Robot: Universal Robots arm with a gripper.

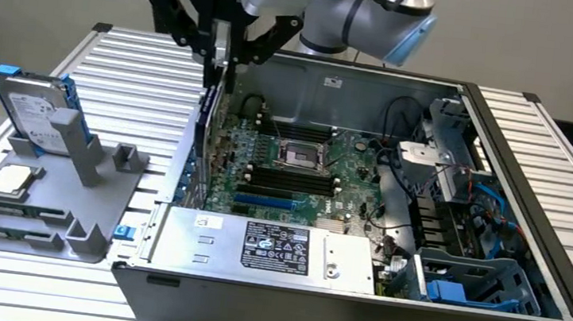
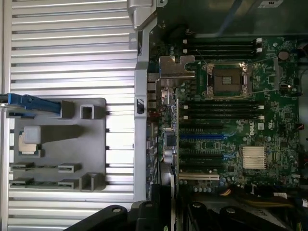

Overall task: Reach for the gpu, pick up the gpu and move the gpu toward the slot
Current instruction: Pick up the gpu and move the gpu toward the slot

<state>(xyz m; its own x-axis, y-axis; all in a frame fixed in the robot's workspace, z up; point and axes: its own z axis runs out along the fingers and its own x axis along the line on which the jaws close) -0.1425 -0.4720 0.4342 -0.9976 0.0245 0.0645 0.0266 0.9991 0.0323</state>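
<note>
A: Which step is this?
B: Carrying, looks like. The gripper (image 1: 216,51) is clamped on the gpu (image 1: 208,108), edge-on at 11 o'clock over the motherboard (image 1: 297,170). Lining it up with a slot needs care.

we are in a robotics lab or assembly test bench, not a home or office. we see an open desktop computer case (image 1: 358,296) lying on its side on a ribbed aluminium worktable (image 1: 545,132), its green motherboard (image 2: 231,125) and power supply (image 1: 267,246) exposed. beside it sits a grey moulded fixture (image 1: 81,187) that stands a hard drive (image 1: 36,110) upright for handling. an industrial robot arm (image 1: 365,17) with blue joint caps hangs over the case, against plain bare walls.
</note>
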